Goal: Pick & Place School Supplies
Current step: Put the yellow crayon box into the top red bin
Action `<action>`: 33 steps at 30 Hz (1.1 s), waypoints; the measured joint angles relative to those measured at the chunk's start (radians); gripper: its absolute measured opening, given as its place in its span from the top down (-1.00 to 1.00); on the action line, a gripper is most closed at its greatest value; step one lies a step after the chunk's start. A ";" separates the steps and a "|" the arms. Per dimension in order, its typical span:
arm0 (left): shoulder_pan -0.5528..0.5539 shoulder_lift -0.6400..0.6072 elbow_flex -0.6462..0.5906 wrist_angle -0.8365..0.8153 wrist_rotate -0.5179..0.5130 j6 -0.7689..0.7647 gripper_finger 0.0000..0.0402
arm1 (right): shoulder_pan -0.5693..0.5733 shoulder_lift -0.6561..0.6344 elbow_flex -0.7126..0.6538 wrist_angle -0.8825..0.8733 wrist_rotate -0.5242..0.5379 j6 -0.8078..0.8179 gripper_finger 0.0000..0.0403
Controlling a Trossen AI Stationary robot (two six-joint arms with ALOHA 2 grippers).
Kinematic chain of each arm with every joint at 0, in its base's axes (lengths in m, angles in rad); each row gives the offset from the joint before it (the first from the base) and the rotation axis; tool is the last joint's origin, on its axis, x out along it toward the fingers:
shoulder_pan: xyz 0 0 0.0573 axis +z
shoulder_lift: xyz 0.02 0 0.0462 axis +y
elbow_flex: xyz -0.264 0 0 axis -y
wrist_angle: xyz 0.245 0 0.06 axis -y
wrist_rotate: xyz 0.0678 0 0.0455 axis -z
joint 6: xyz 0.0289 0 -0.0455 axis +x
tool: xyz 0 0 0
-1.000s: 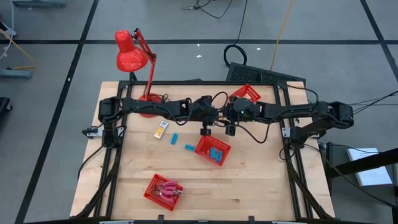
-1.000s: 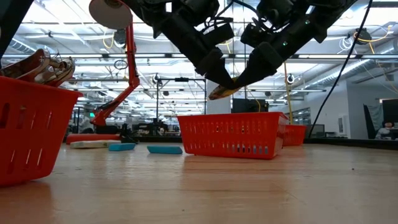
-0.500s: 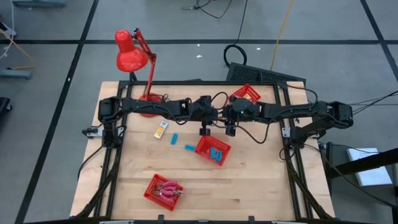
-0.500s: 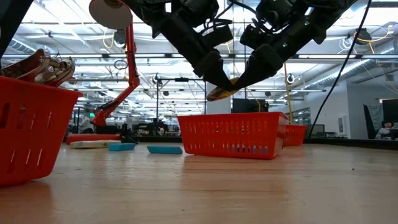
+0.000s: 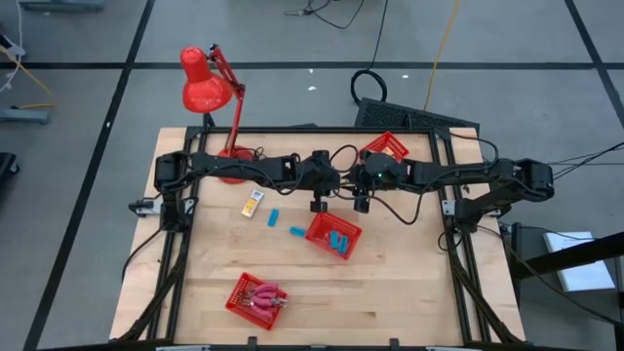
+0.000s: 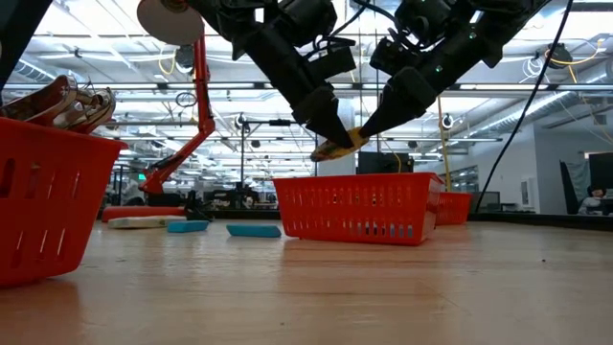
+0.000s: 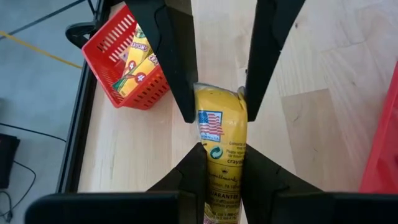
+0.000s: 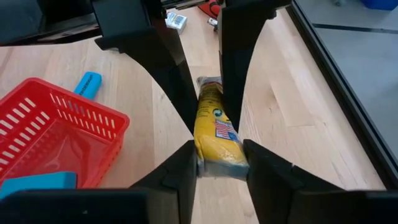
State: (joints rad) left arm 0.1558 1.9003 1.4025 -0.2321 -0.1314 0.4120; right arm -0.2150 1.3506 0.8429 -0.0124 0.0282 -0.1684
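Note:
A yellow packet (image 6: 337,144) hangs in mid-air over the middle of the table, with my left gripper shut on it and my right gripper closing on it from the opposite side. My left gripper (image 7: 221,168) comes from the table's left and has one end. My right gripper (image 8: 221,163) comes from the right and is closing on the other end. In the low view the left fingers (image 6: 324,120) and the right fingers (image 6: 383,107) slant down toward each other and meet at the packet. Another yellow packet (image 5: 253,203) and two blue blocks (image 5: 275,215) (image 5: 297,231) lie flat on the table. My left gripper pinches the packet's end nearest to it (image 7: 221,186) between its two fingers. The fingers slant down from the table's left and lie along the packet. The packet is clear of the table. My right gripper is closing on the opposite end (image 8: 219,158) with its two fingers, one on each long side. It slants down from the table's right, in line with the packet. The packet spans the two grippers above the wood.
A red basket (image 5: 333,237) with blue blocks stands just near of the grippers. A second red basket (image 5: 387,148) with yellow packets is at the far edge. A third (image 5: 255,295), holding pink-handled tools, is near the front. A red desk lamp (image 5: 207,83) stands at the far left.
My right gripper is closing its fingers on the free end of the yellow packet that my left gripper holds. That end, which drooped below the left fingers, now sits a little higher between the right fingers. Only my left arm has shifted slightly.

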 joint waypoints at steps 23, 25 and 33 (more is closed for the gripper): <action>-0.001 0.000 0.000 0.028 0.005 -0.002 0.67 | 0.000 -0.001 0.001 0.016 -0.004 -0.009 0.49; -0.001 0.000 0.000 0.029 0.005 -0.002 0.67 | 0.000 0.000 0.001 0.014 -0.006 -0.013 0.52; 0.000 0.000 0.000 0.044 0.013 -0.005 0.67 | 0.000 -0.001 0.001 0.008 -0.006 -0.018 0.32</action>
State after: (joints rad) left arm 0.1558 1.9007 1.4023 -0.1881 -0.1186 0.4068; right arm -0.2146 1.3501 0.8440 -0.0042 0.0223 -0.1866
